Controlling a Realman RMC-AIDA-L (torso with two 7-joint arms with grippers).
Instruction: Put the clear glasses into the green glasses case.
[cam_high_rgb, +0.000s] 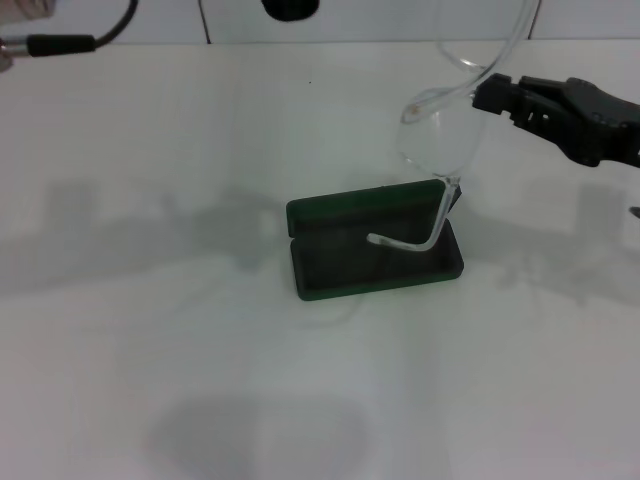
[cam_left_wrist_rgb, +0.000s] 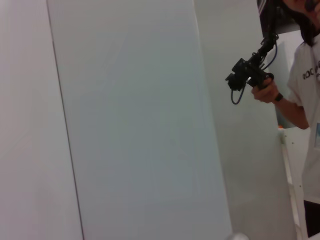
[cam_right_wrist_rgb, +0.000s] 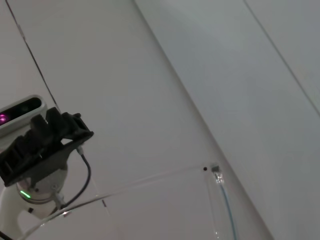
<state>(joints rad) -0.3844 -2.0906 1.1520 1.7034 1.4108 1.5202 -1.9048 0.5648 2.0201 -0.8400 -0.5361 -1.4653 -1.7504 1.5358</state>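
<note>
The right gripper (cam_high_rgb: 492, 95) reaches in from the right side of the head view, held up above the table with its dark body angled toward the centre. Its fingertips are closed on the clear glasses (cam_high_rgb: 440, 140), which hang down from the grip. The left arm sits at the top left corner of the head view, raised, with its gripper close to the glasses; only part of its wrist and cable shows there, and the left gripper (cam_right_wrist_rgb: 42, 145) appears in the right wrist view.

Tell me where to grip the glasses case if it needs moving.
Grip the green case across its short width at the open tray, from above; it lies flat, lid hinged back. The right gripper holds the glasses over its right end, so come in at the left end.
</note>
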